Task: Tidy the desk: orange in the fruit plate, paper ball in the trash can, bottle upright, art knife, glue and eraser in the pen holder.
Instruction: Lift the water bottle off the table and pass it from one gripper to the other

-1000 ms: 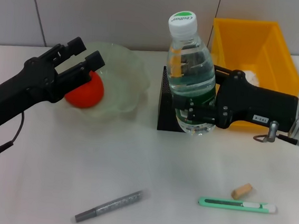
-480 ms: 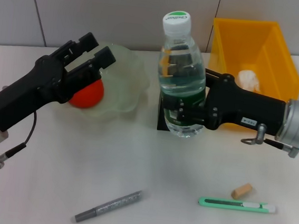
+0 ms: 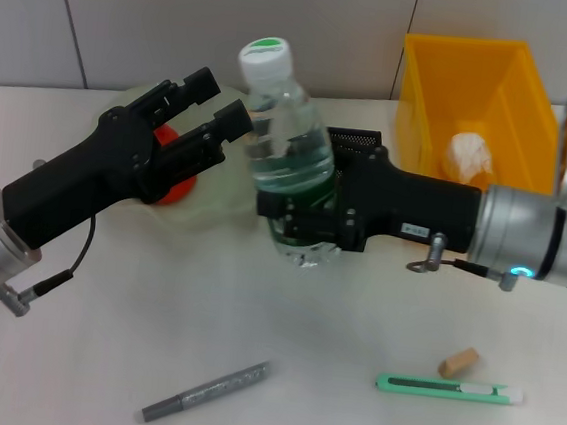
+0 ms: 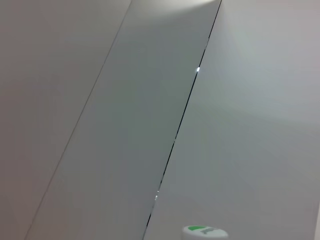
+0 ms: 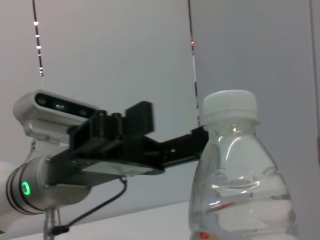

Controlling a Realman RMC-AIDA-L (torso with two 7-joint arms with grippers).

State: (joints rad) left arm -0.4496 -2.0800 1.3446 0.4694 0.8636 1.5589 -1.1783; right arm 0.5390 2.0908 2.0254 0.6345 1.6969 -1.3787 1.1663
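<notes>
The head view alone showed the right end effector (image 3: 298, 219) clamped on the bottle (image 3: 286, 163), lifted off the worktop (image 3: 99, 356) and tilted. The left end effector (image 3: 208, 105) gaped beside its cap, above the orange (image 3: 173, 162).

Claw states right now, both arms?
Left claw: open, empty, beside the bottle.
Right claw: shut on the bottle, holding it off the table.
</notes>
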